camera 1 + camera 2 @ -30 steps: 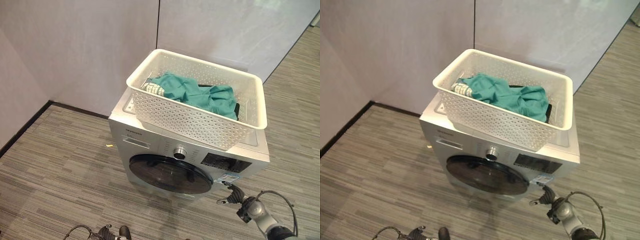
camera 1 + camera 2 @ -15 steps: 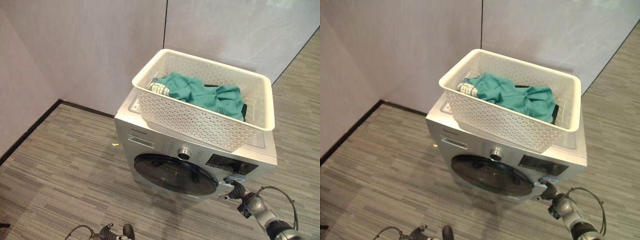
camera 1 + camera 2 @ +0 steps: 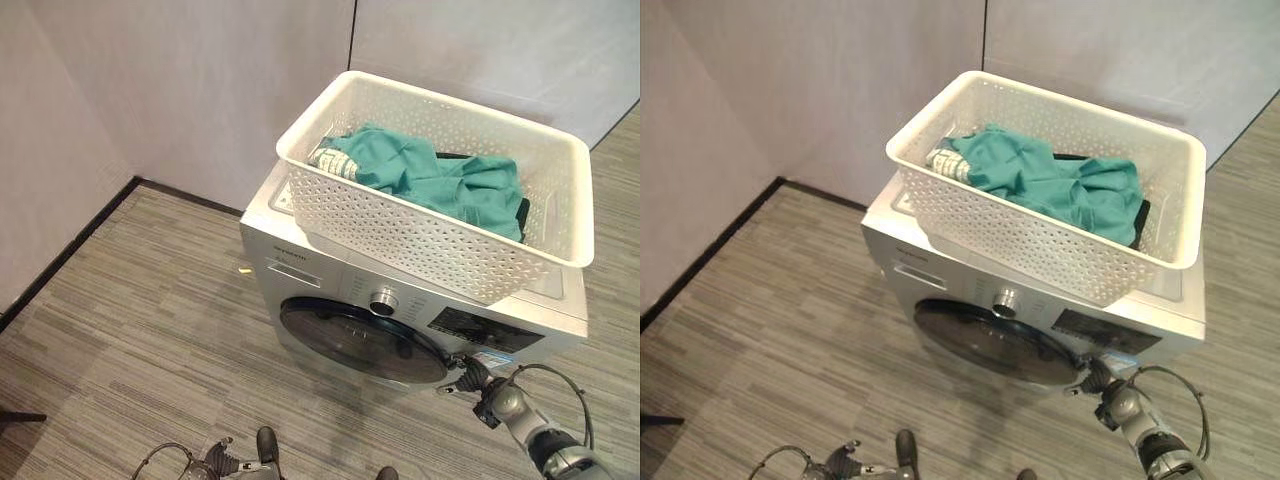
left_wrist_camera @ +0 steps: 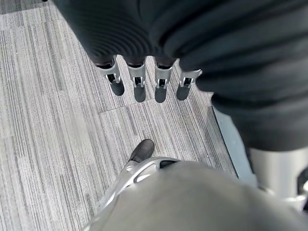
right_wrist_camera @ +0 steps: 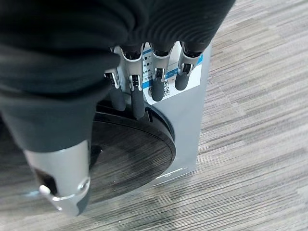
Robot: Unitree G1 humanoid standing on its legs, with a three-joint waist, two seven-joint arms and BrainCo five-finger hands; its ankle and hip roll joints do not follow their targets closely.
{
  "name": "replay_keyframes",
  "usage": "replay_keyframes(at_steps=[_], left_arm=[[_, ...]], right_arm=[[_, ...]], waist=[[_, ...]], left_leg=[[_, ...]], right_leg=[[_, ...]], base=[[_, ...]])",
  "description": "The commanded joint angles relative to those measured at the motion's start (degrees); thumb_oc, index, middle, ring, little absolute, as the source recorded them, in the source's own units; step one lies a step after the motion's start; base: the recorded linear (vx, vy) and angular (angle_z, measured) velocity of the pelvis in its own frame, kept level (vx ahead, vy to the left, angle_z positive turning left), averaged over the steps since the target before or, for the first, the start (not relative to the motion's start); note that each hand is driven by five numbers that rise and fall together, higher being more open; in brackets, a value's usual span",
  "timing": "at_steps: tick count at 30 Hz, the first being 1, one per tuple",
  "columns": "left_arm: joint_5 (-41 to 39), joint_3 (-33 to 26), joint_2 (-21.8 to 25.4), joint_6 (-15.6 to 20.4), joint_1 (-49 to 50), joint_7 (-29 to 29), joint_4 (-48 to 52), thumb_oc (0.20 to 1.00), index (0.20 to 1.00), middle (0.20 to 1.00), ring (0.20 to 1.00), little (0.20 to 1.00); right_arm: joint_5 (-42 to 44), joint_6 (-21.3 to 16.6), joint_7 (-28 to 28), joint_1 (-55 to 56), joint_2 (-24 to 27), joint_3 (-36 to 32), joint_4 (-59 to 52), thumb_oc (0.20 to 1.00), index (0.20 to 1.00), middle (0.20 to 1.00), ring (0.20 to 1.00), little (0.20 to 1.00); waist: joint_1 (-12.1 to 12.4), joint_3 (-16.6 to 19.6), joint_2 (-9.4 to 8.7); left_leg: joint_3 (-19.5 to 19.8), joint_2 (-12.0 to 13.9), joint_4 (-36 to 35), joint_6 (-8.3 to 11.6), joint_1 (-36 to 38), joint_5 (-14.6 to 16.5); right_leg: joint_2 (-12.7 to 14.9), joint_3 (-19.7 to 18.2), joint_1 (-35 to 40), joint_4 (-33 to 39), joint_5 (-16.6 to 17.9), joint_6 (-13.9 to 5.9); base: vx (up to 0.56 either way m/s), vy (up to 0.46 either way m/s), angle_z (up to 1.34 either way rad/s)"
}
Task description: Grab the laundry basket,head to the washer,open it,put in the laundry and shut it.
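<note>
- You see the washer [image 3: 420, 300] with its round door [image 3: 362, 340] closed.
- The laundry basket [image 3: 440, 230] sits on top — green laundry [image 3: 430, 180] inside.
- Your right hand [image 5: 144, 91] hangs with fingers straight, holding nothing, at the door's edge.
- Your left hand [image 4: 144, 82] — fingers relaxed — hangs over the floor [image 3: 130, 330].

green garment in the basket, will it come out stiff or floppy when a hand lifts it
Probably floppy: the green garment lies crumpled in soft folds inside the white basket, so it would likely drape and hang. It looks thin, so probably light. A trailing part might catch on the basket's perforated wall.
</note>
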State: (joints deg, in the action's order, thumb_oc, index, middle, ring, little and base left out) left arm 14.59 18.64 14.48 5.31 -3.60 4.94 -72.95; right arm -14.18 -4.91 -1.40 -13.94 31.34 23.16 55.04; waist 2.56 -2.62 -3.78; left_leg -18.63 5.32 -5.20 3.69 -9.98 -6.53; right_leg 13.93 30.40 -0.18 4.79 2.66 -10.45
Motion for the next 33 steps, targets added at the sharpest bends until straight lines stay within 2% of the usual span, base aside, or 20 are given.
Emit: replay_keyframes(at_steps=[1, 22, 33], left_arm=[[2.5, 4.0, -2.2, 0.4, -1.0, 0.6, -2.4, 1.0, 1.0, 1.0, 1.0, 1.0], [4.2, 3.5, -2.8, 0.2, -0.4, 3.4, -3.1, 1.0, 1.0, 1.0, 1.0, 1.0], [3.8, 2.7, -3.6, -0.4, 0.3, 3.3, -4.5, 1.0, 1.0, 1.0, 1.0, 1.0]], right_arm=[[-0.6, -2.6, -3.8, -9.2, 0.8, 0.6, -0.5, 1.0, 1.0, 1.0, 1.0, 1.0], [-1.8, -5.5, -7.2, -9.4, -1.3, 1.8, -15.7, 1.0, 1.0, 1.0, 1.0, 1.0], [-2.6, -5.0, -5.9, -10.1, -2.1, 3.7, -19.1, 1.0, 1.0, 1.0, 1.0, 1.0]], waist=[[3.7, -1.9, 0.25], [4.3, -1.1, -0.24], [4.6, -1.1, -0.87]], left_leg=[[0.1, 3.2, 0.2, 3.02, 1.8, 2.0], [0.5, 2.8, 0.2, 2.72, 2.5, 2.6], [1.0, 3.2, 0.2, 2.74, 1.6, 2.6]], right_leg=[[4.2, -2.1, -2.5, 0.2, 7.8, -3.84], [4.6, -1.9, -1.8, 0.2, 8.0, -3.91], [4.2, -2.1, -2.6, 0.2, 8.4, -3.99]], base=[[0.0, 0.0, 0.0], [0.0, 0.001, 0.0], [0.0, 0.0, 0.0]])
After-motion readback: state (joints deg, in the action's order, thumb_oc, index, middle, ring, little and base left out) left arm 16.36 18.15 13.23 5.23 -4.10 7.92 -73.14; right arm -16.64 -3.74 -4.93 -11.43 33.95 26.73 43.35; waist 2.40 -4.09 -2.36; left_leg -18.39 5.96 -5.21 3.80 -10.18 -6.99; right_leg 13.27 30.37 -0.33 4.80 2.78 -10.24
